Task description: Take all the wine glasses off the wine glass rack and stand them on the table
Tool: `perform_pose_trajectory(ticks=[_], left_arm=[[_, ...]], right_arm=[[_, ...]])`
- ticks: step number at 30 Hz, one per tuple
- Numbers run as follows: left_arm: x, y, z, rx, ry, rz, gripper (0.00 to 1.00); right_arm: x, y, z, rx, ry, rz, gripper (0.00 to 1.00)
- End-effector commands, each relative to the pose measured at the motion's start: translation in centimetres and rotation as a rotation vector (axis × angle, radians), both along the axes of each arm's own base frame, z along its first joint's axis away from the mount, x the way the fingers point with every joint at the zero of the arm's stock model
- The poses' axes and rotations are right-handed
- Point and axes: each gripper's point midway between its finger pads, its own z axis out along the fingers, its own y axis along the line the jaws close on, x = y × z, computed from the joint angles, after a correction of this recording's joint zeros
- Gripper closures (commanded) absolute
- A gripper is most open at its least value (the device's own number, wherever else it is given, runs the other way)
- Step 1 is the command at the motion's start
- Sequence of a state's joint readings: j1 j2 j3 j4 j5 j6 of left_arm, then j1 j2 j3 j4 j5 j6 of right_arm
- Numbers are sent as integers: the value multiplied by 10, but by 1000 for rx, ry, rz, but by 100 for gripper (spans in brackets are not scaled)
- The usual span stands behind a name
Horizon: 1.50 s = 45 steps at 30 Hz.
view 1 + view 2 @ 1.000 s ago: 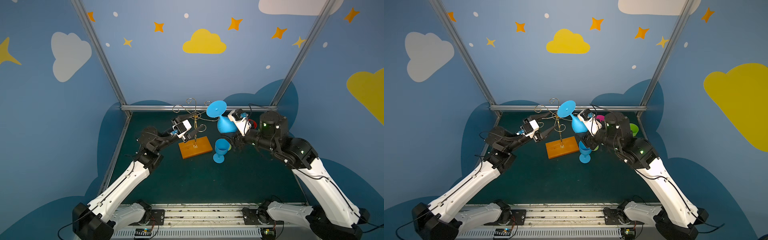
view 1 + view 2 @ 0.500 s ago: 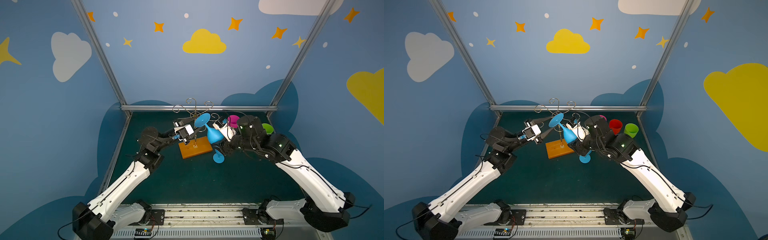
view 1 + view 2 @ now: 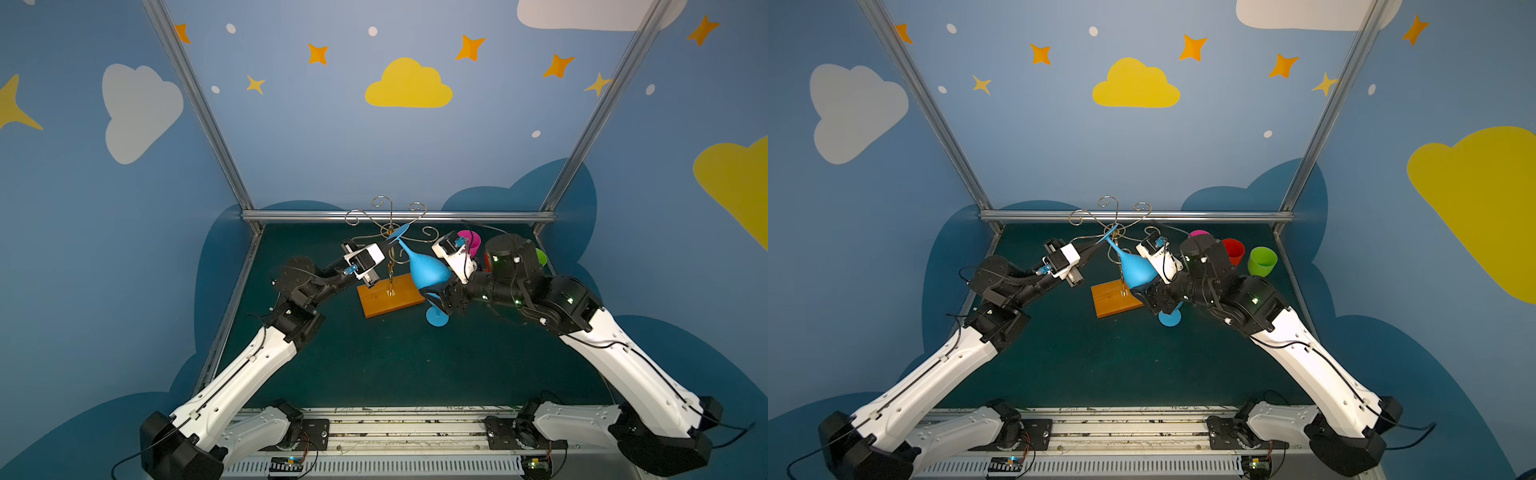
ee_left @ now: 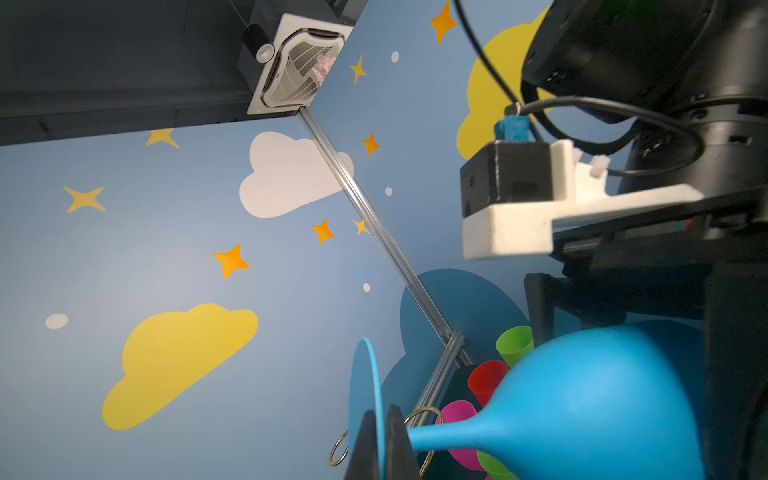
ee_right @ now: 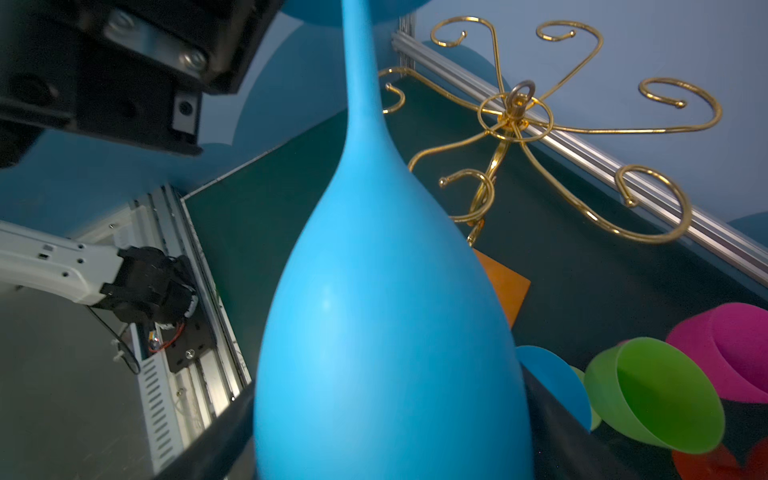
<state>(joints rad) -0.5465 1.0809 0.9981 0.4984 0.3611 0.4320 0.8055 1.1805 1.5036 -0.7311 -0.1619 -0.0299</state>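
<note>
1. Because the wine glass is carried tilted with its foot uppermost, the thin foot disc offers the left gripper two flat faces. Those jaws are closed tight on the disc, one finger on each face.
2. The right gripper has its jaws spread wide on either side of the bowl near the rim, its broadest part. Whether they press the bowl or merely flank it I cannot tell. I judge that both arms are on the glass so it can pass from one to the other without falling.
3. In both top views the bowl hangs at about 3 o'clock from the twisted stem of the wine glass rack. The glass's own stem slants toward 11 o'clock, which puts the foot right by the hub of the curled arms. In the right wrist view none of the six curls carries a glass, so I judge it off the rack. One gold curl lies very close to the foot, and I cannot rule out contact there.
4. A second blue glass stands on the table at 4 o'clock from the wooden base, partly hidden by the right gripper. A green cup, a red cup and a magenta cup sit at 2 o'clock, so setting the glass down calls for a spot away from them.
</note>
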Motion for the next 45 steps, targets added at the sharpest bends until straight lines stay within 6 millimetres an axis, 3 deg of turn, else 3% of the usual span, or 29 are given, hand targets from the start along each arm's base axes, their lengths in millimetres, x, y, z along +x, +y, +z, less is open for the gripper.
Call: perform_pose_trajectory(ticks=[1,5,10,20,29,38,45], left_arm=[[2,14,12,-103,78,44,97],[23,24,5,-194,225,104,97],[38,37,0,-329,358,84,97],[34,35,3,-388,448,-55,97],[32,34,4,-394,462,-93,97],[36,33,0,-397,477,-93,97],[38,36,0,-396,470,-76,97]], right_arm=[[0,-2,30,165,-35,27,17],[-10,-13,56,341,-56,88,15],[-14,-33,73,458,-69,93,14],[-2,-57,69,518,-71,-25,16],[16,-49,74,550,-68,-38,27],[29,-32,77,588,-26,4,55],[28,-24,76,572,-12,22,88]])
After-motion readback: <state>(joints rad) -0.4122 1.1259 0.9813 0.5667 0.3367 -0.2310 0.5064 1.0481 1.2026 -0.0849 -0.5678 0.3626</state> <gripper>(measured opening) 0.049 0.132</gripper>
